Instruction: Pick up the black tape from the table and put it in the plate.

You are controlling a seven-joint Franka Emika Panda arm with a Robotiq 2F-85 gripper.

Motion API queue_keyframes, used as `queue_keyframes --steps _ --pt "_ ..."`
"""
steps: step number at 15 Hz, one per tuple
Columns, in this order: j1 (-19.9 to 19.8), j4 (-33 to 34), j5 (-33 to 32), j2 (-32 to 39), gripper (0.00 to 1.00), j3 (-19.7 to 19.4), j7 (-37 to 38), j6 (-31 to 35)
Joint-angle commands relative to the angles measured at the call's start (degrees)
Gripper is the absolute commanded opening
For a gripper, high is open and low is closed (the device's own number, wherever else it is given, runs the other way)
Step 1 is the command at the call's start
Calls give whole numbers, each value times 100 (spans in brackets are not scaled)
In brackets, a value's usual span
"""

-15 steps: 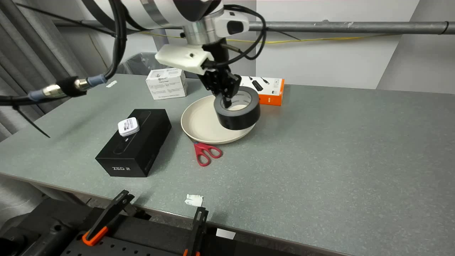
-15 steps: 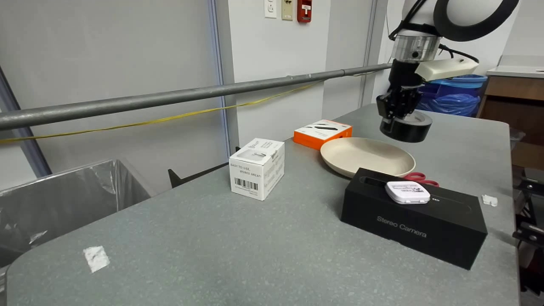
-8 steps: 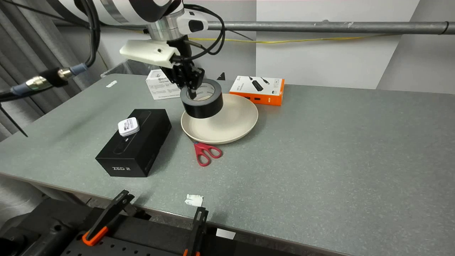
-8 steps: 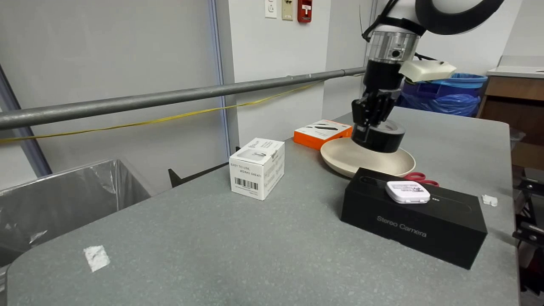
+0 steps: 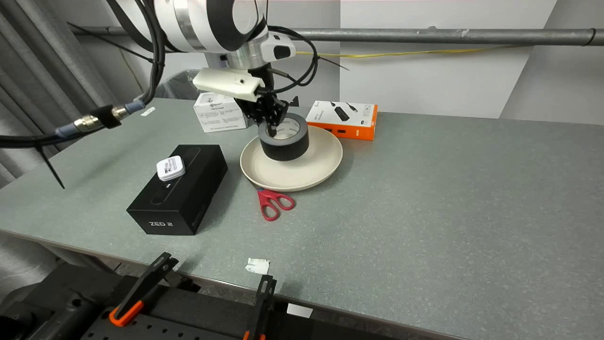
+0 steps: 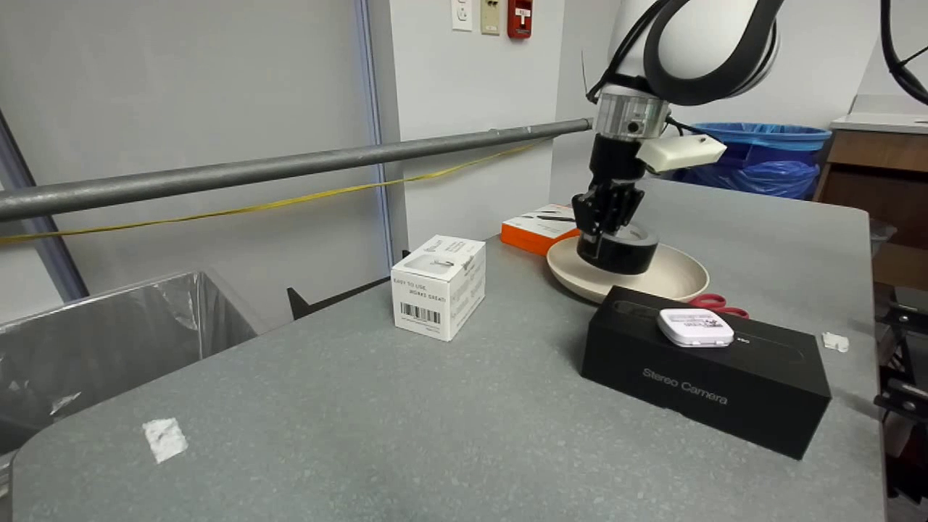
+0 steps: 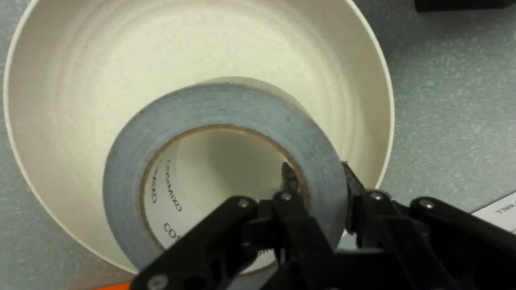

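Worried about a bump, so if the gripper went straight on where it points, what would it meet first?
Likely the plate below the gripper, with the black tape it grips touching first; any gap is hard to judge.

Scissors [image 5: 270,195] just beside the plate [image 5: 309,167], tape [image 5: 286,152] over it.

The grey, speckled counter [image 5: 424,212] directly supports: 1 cream plate [image 5: 302,173]; red-handled scissors [image 5: 267,195], just beside the plate; 1 black box [image 5: 177,193] marked ZED 2; 1 white box [image 5: 219,115]; 1 white-and-orange box [image 5: 343,118]; 2 white scraps [image 5: 258,266] near its edges.
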Motion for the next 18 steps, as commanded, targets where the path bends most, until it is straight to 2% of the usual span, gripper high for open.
queue_keyframes --steps 1,2,3,9,14,18 --pt "-16 300 13 380 7 -86 -117 130" --pt "31 270 -36 405 51 -152 -58 146" --pt "93 210 -114 416 52 -245 11 233" --pt "104 -21 -157 321 97 -357 0 499" --pt "104 -178 -80 266 100 -380 19 731" --pt "41 -65 -19 356 100 -318 -35 504"
